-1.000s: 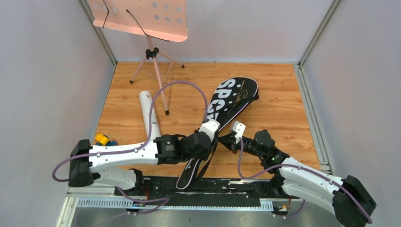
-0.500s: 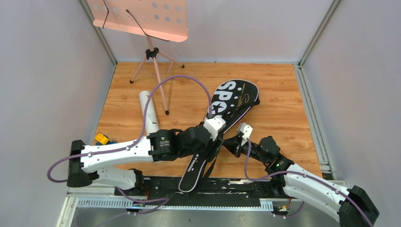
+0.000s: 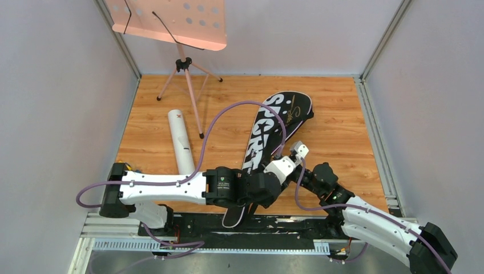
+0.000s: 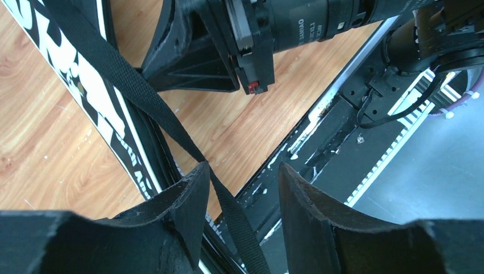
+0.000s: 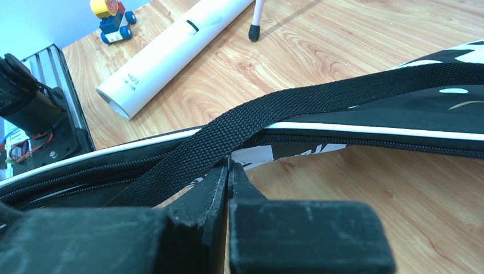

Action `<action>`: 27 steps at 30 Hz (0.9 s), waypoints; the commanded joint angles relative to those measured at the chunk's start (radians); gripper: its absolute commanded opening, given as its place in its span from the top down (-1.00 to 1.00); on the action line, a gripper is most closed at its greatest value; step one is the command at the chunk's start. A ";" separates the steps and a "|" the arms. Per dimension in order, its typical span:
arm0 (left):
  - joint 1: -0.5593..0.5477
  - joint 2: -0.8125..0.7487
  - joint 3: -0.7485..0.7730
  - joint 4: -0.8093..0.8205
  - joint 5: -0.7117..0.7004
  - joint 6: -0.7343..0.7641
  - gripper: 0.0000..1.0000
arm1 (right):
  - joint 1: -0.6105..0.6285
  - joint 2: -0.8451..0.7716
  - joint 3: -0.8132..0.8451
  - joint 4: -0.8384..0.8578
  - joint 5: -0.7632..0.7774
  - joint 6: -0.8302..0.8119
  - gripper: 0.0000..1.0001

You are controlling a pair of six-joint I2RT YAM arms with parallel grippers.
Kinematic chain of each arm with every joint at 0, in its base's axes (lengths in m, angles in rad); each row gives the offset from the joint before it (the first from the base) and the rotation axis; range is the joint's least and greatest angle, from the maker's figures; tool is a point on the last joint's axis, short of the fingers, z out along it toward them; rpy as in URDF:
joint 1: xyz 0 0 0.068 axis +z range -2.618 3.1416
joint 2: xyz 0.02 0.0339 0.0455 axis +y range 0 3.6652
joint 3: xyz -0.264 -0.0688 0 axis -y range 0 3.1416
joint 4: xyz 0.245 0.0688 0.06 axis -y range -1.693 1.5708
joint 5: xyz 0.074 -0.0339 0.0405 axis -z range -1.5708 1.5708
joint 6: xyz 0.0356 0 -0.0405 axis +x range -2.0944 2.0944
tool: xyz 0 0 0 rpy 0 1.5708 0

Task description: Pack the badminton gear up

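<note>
Pictured from above: black bag (image 3: 268,128) lettered SPORT, slantwise on the wooden worktop (image 3: 342,131), wide end toward the far wall, narrow end at the near edge. To its left and apart from it, a long white tube (image 3: 181,142); beyond that, a pink music stand (image 3: 171,23) on tripod legs. Both arms bent in over the bag's right side near its middle, left arm (image 3: 165,187) stretched across in front of the narrow end, right arm (image 3: 371,220) angled in from the right.

Left wrist view: left end effector (image 4: 242,171) open, 2 fingers (image 4: 182,194) well apart, gripping nothing. Black strap (image 4: 128,88) of the bag running down between them, touching the tip of the left-hand finger. Bag edge at left, bare wood and black base rail (image 4: 354,148) behind.

Right wrist view: right end effector (image 5: 229,168) closed, fingers (image 5: 211,194) pressed flat together, tips at the edge of the bag's strap. Cannot tell whether anything is pinched between them. Tube and a small yellow and blue toy (image 5: 112,20) on the wood beyond.
</note>
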 commanded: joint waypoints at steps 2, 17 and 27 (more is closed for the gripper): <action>-0.020 -0.006 -0.026 -0.022 -0.044 -0.093 -0.08 | 0.002 -0.013 0.066 0.116 0.061 0.085 1.00; -0.034 -0.010 -0.147 -0.002 -0.132 -0.132 -0.12 | 0.002 -0.007 0.069 0.132 0.074 0.145 1.00; -0.036 -0.029 -0.207 0.058 -0.137 -0.136 0.32 | 0.002 0.007 0.050 0.160 0.085 0.156 1.00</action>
